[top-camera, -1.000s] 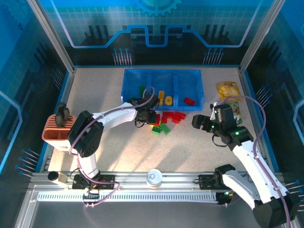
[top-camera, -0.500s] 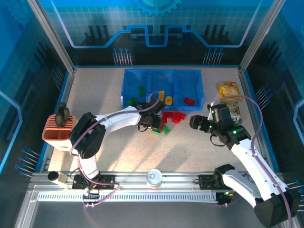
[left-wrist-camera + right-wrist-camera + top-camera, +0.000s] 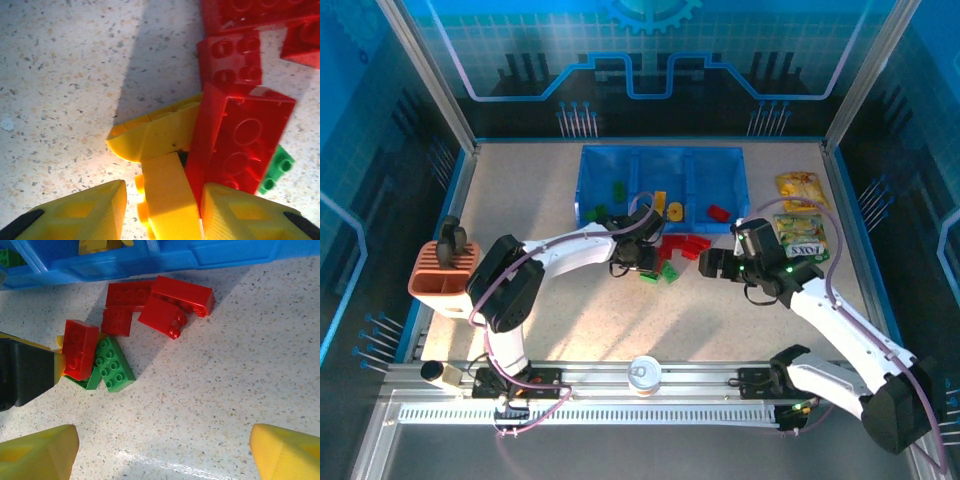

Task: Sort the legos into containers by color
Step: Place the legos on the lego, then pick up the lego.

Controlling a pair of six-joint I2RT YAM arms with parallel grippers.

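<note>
Left claw (image 3: pixel 162 202) part-open astride a yellow lego (image 3: pixel 165 175), long axis pointing back between its fingers, seemingly not yet pinched, on the surface (image 3: pixel 740 310) just before the tray (image 3: pixel 660 151); right claw (image 3: pixel 162 440) spread wide, empty, nearby.

Left arm (image 3: pixel 570 244) and right arm (image 3: pixel 842 322) same build: white link shells, black joint housings, black bases; lilac cable (image 3: pixel 480 285) looped loose along each; green LED (image 3: pixel 786 268) lit at right wrist; fingers (image 3: pixel 92 216) yellow plastic, recessed grid faces, black backing at edges.
</note>
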